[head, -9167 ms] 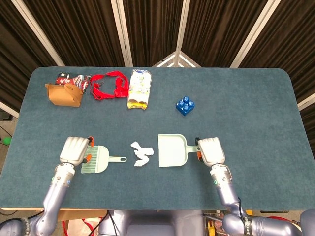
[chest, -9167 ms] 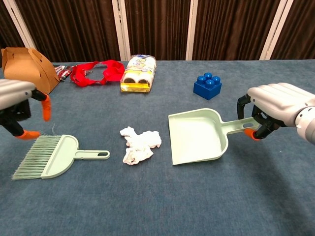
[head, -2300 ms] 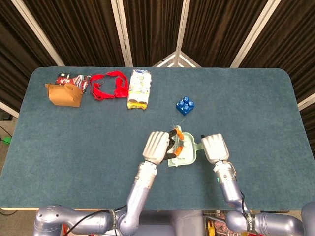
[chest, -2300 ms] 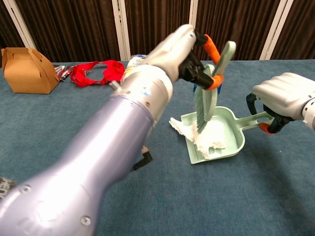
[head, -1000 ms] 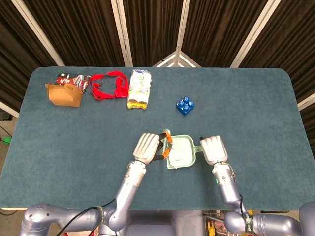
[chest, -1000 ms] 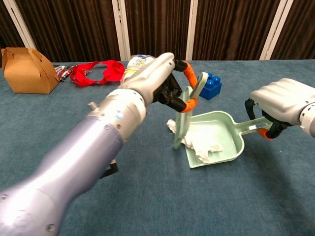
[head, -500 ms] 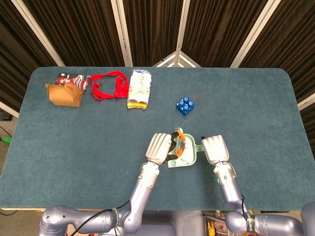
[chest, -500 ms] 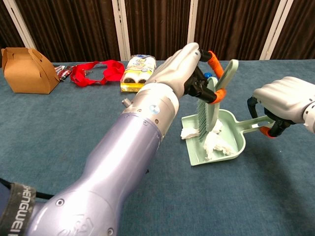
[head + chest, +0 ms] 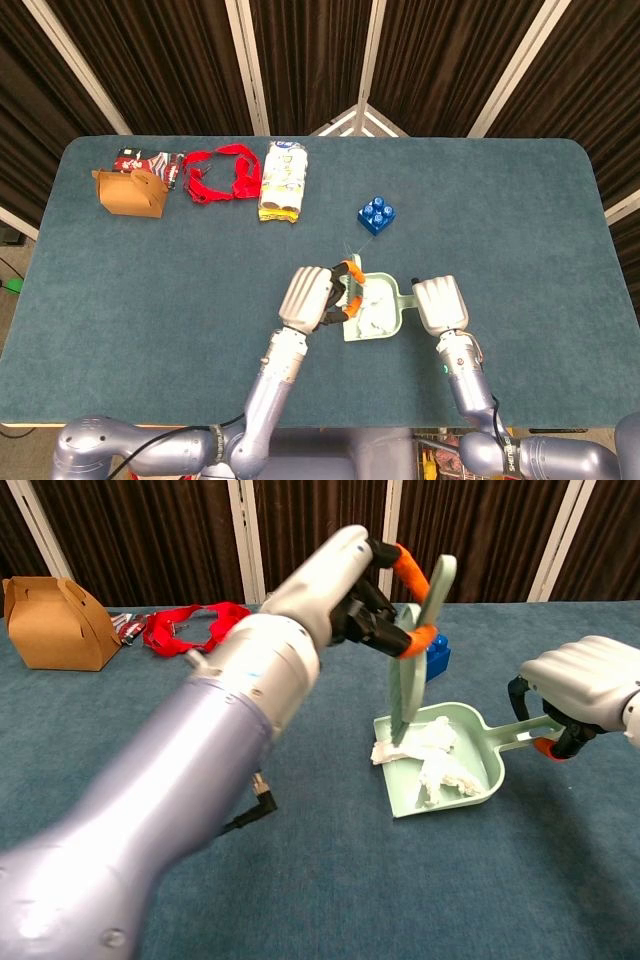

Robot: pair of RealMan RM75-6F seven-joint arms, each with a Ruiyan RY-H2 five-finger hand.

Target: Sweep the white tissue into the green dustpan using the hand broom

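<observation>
The green dustpan (image 9: 490,770) (image 9: 392,318) lies on the blue table, tilted up at its handle end. White tissue (image 9: 435,760) (image 9: 371,312) is bunched inside it, one corner hanging over the pan's open left lip. My left hand (image 9: 345,575) (image 9: 308,297) holds the pale green hand broom (image 9: 410,665) upright, bristles down at the pan's mouth. My right hand (image 9: 580,695) (image 9: 440,303) grips the dustpan's handle (image 9: 525,735).
A blue toy brick (image 9: 376,215) sits just behind the pan. Far left at the back are a cardboard box (image 9: 55,620), a red strap (image 9: 195,625) and a yellow packet (image 9: 283,180). My left forearm (image 9: 180,780) fills much of the chest view.
The broom has swung back left from inside the pan to its mouth and risen slightly. The tissue lies about as deep in the pan as before. The right hand has kept its hold.
</observation>
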